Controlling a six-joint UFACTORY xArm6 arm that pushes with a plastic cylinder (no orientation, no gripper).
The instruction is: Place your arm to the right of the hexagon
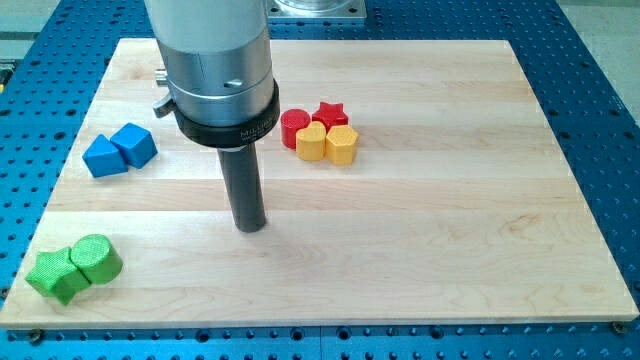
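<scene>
A yellow hexagon [342, 145] sits at the right end of a tight cluster near the board's upper middle. A second yellow block [311, 142] touches its left side. A red cylinder [294, 126] and a red star [331, 113] sit just behind them. My tip [250, 225] rests on the board to the lower left of this cluster, well apart from it. The rod rises into the large silver arm housing [215, 60].
Two blue blocks [119, 150] lie together at the view's left. A green block and a green cylinder [74, 268] sit at the bottom left corner. The wooden board [450, 250] lies on a blue perforated table.
</scene>
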